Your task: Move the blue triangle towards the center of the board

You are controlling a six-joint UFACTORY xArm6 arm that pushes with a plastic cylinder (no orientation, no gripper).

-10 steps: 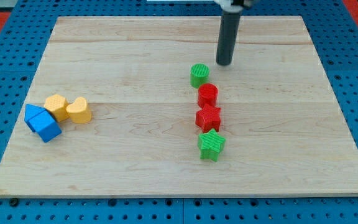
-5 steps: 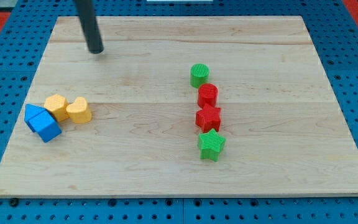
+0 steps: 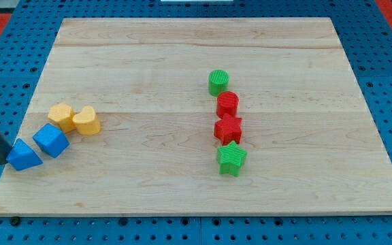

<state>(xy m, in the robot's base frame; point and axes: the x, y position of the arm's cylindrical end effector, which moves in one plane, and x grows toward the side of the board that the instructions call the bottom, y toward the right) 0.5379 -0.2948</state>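
Observation:
The blue triangle lies near the board's left edge, low in the view. My tip is at the view's far left, right against the triangle's left side. The rod rises up and left out of view. A blue cube sits just up and right of the triangle, touching or nearly touching it.
A yellow hexagon block and a yellow heart block sit above right of the blue cube. A column right of centre holds a green cylinder, a red cylinder, a red star and a green star. The wooden board has blue pegboard around it.
My tip swept from the top right across to the top left, then down to the left edge. The blue triangle has slid down and left, apart from the blue cube.

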